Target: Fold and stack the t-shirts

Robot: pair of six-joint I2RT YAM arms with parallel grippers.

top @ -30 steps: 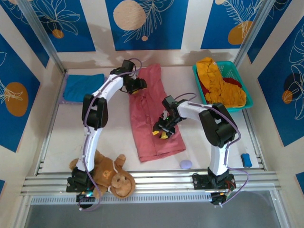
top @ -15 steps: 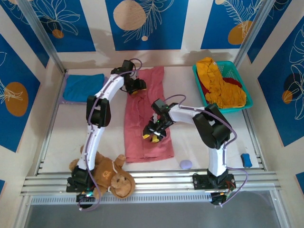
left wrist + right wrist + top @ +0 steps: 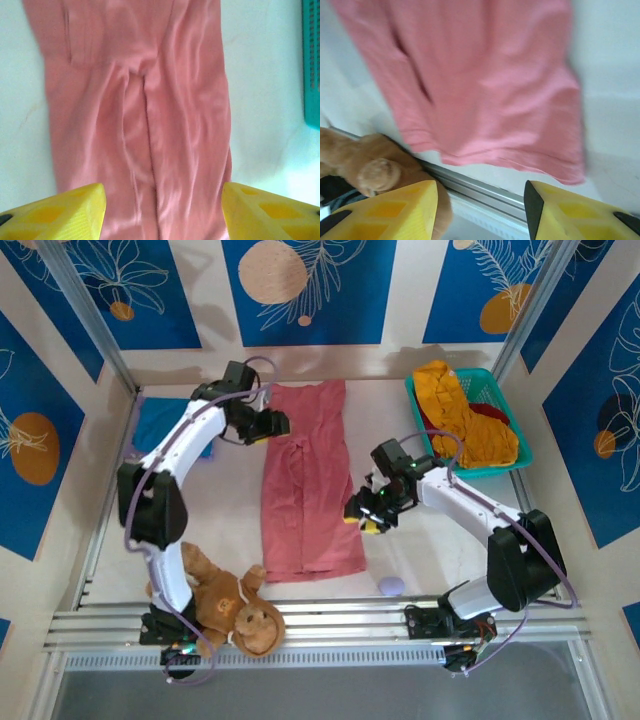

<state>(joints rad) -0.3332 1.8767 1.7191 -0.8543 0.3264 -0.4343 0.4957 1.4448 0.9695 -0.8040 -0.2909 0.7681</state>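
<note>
A salmon-pink t-shirt (image 3: pixel 305 490), folded into a long strip, lies flat in the middle of the table. My left gripper (image 3: pixel 276 425) hovers open at the strip's far left edge, and its yellow fingertips (image 3: pixel 65 210) stand wide apart above the cloth (image 3: pixel 145 110) with nothing between them. Off the shirt's right side, my right gripper (image 3: pixel 366 519) is open and empty, looking down on the hem (image 3: pixel 485 85). At the back left a blue t-shirt (image 3: pixel 158 430) lies folded. Mustard-yellow (image 3: pixel 455 420) and dark red (image 3: pixel 490 412) t-shirts are piled in the basket.
The teal mesh basket (image 3: pixel 520 455) stands at the back right. A brown plush monkey (image 3: pixel 228 605) lies on the front rail beside the left arm's base. A small lilac thing (image 3: pixel 391 586) and a blue thing (image 3: pixel 517 576) sit near the front edge.
The pink shirt was pulled straight and squared, and now lies still. My right gripper has come off it to the right. My left arm has swung left, its gripper now at the shirt's edge.
</note>
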